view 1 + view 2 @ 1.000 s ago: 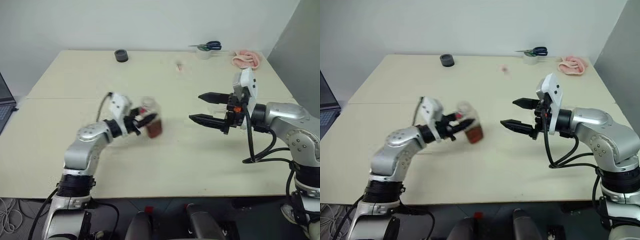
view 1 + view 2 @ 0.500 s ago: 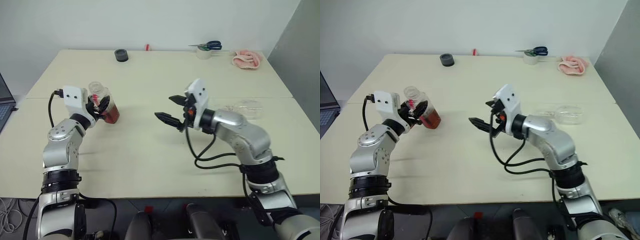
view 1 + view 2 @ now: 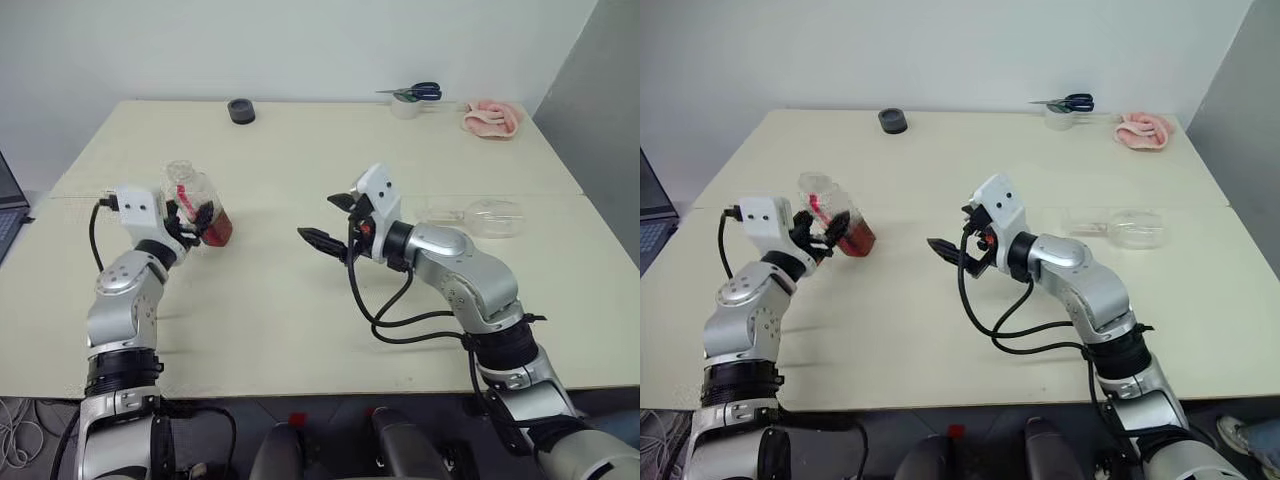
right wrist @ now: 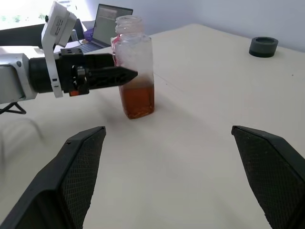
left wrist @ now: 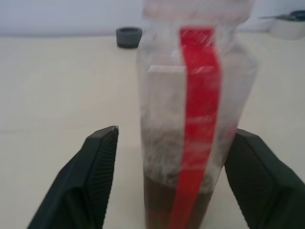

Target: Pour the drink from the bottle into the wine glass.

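Left gripper (image 3: 197, 222) is reaching level across the table (image 3: 300, 300), fingers spread either side of the bottle (image 3: 196, 200) with gaps showing. Right gripper (image 3: 325, 222) is hovering mid-table, jaws wide and empty. Bottle is standing upright, uncapped, amber drink (image 4: 138, 100) filling its base. Wine glass (image 3: 478, 214) is lying sideways, far right.

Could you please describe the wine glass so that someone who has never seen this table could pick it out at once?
Start at the cream table and look to its right side, beyond the right gripper. The wine glass lies there on its side. It is the one clear stemmed thing; the bottle at the left gripper stands upright with brown drink in it.
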You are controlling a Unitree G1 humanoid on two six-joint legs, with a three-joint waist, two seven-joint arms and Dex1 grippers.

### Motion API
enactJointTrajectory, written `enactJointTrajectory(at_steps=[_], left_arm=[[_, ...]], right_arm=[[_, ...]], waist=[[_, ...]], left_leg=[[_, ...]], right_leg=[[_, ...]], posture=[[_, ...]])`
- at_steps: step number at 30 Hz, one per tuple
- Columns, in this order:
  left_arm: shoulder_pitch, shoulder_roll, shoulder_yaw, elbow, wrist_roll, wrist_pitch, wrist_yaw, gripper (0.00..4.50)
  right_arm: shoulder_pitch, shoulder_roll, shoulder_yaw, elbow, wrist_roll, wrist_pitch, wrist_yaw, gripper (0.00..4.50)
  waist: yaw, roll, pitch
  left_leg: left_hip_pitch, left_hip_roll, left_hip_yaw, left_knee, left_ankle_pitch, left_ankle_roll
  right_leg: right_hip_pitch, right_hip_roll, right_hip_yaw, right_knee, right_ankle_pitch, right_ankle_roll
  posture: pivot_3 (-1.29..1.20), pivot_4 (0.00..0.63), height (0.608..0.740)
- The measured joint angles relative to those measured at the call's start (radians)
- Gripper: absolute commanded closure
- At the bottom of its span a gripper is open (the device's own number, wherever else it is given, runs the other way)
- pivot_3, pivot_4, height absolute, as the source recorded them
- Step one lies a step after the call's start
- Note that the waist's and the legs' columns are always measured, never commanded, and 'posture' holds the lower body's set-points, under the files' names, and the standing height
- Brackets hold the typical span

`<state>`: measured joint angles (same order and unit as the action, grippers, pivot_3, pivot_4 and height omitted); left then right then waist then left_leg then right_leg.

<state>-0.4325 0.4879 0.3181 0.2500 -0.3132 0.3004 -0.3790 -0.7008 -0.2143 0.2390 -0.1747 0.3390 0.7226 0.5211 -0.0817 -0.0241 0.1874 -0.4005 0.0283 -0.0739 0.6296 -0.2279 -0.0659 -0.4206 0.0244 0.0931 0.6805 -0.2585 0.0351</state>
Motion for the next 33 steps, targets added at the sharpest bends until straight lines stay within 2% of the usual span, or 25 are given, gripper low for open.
enactJointTrajectory(at_steps=[1, 9, 19, 23, 26, 29, 33], left_arm=[[0.004, -0.001, 0.000, 0.000, -0.001, 0.001, 0.002, 0.02], [0.066, 0.002, 0.006, -0.062, -0.003, 0.026, 0.017, 0.02], [0.335, 0.004, 0.067, -0.302, -0.086, 0.113, -0.007, 0.02], [0.481, -0.003, 0.071, -0.384, -0.152, 0.159, -0.069, 0.02], [0.567, 0.004, 0.052, -0.469, -0.217, 0.197, -0.169, 0.02], [0.536, 0.042, -0.032, -0.582, -0.278, 0.247, -0.251, 0.02], [0.384, 0.078, -0.168, -0.656, -0.274, 0.276, -0.302, 0.02]], right_arm=[[0.000, 0.001, 0.000, 0.001, -0.004, 0.000, 0.002, 0.00], [-0.001, 0.000, 0.001, 0.007, -0.009, -0.012, 0.027, 0.00], [0.007, -0.088, -0.035, 0.029, -0.008, -0.013, 0.068, 0.00], [0.052, -0.171, -0.153, 0.049, 0.008, 0.000, 0.069, 0.00], [0.107, -0.203, -0.275, 0.046, 0.081, 0.072, 0.067, 0.00], [0.157, -0.187, -0.423, 0.037, 0.183, 0.160, 0.027, 0.00], [0.208, -0.088, -0.583, 0.014, 0.292, 0.245, -0.101, 0.00]], waist=[[0.001, 0.000, 0.000], [0.000, 0.000, 0.000], [0.002, -0.001, 0.000], [0.003, -0.001, 0.000], [0.005, -0.001, 0.000], [0.012, -0.001, 0.000], [0.014, -0.001, 0.000]], left_leg=[[0.000, 0.000, 0.000, 0.000, 0.000, 0.000], [0.000, 0.000, 0.000, 0.000, 0.000, 0.000], [0.000, -0.001, 0.000, 0.000, 0.000, 0.000], [0.000, -0.002, 0.001, 0.000, 0.000, 0.000], [0.000, -0.001, 0.001, 0.000, 0.000, 0.000], [0.001, -0.001, 0.001, 0.000, 0.000, 0.000], [0.001, -0.001, 0.002, 0.000, 0.000, 0.000]], right_leg=[[0.000, 0.000, 0.000, 0.000, 0.000, 0.000], [0.000, 0.000, 0.000, 0.000, 0.000, -0.001], [0.000, -0.002, 0.000, -0.001, -0.001, 0.002], [0.001, -0.003, 0.001, -0.001, -0.001, 0.002], [0.000, -0.002, 0.001, -0.001, -0.001, 0.002], [0.001, -0.001, 0.001, -0.001, -0.001, 0.002], [0.001, 0.000, 0.003, -0.001, -0.001, 0.002]], posture=[[0.00, 0.150, 0.740], [0.00, 0.150, 0.740], [0.00, 0.150, 0.740], [0.00, 0.150, 0.740], [0.00, 0.150, 0.740], [0.00, 0.150, 0.740], [0.00, 0.150, 0.740]])
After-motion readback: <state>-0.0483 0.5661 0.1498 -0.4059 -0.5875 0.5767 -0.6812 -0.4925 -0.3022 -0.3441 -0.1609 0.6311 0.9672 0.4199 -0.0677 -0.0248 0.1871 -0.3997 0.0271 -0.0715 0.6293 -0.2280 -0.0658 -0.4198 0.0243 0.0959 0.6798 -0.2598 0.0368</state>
